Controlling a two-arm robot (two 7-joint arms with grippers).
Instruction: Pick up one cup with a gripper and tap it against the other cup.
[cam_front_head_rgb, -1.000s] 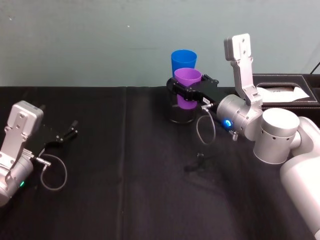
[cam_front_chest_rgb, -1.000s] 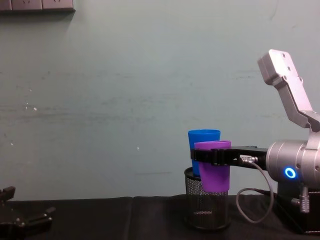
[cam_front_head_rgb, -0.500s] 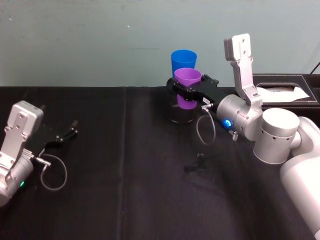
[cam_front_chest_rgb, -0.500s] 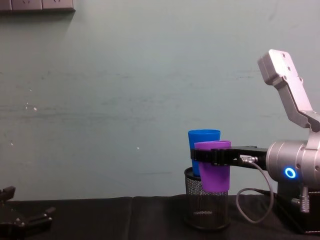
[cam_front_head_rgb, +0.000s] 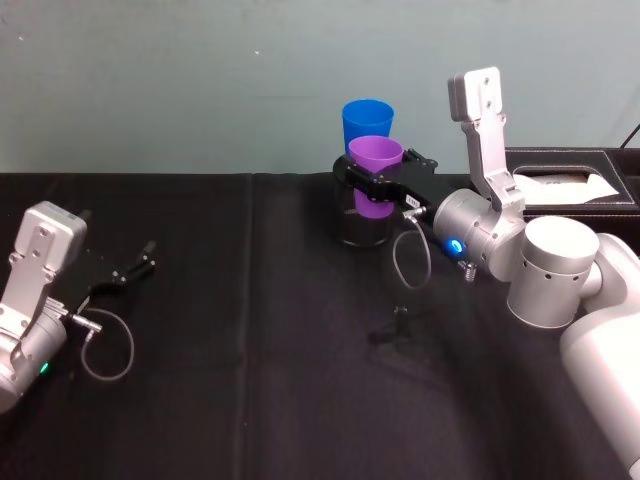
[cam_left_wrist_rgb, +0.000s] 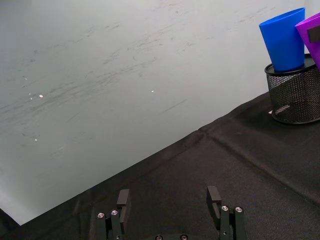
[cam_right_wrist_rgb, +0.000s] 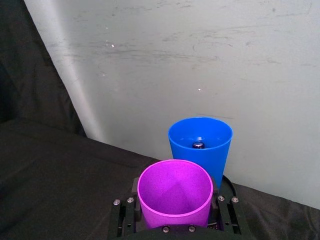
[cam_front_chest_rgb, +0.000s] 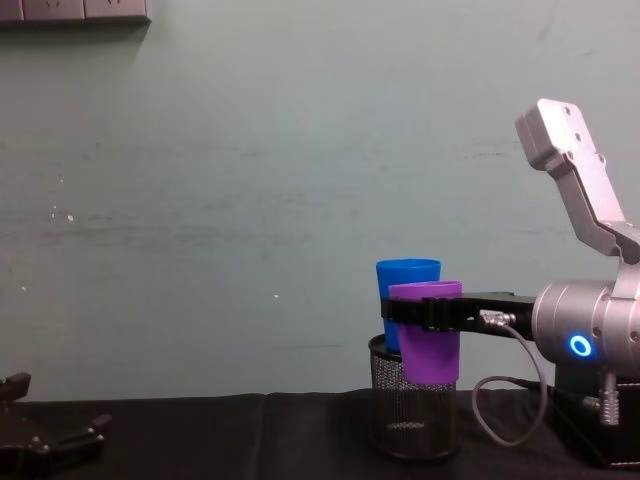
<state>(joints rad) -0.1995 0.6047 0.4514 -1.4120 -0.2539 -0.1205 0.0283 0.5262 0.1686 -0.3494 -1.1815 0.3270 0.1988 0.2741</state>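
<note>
Head view: left hand (cam_front_head_rgb: 140, 268) parked open on black tabletop (cam_front_head_rgb: 250, 380). Right hand (cam_front_head_rgb: 385, 186) clamps purple cup (cam_front_head_rgb: 374, 170) below its rim, held upright over mesh pen holder (cam_front_head_rgb: 362, 222), right against blue cup (cam_front_head_rgb: 367, 122) standing in it — probably the tap. Pale green wall behind.

My work is sitting on a table draped in black cloth (cam_front_head_rgb: 260, 330). Toward one o'clock, a round black wire-mesh pen holder (cam_front_head_rgb: 361, 226) is standing upright on it. Far out at two o'clock, a black rectangular box (cam_front_head_rgb: 570, 182) holding white paper is resting at the cloth's edge.
</note>
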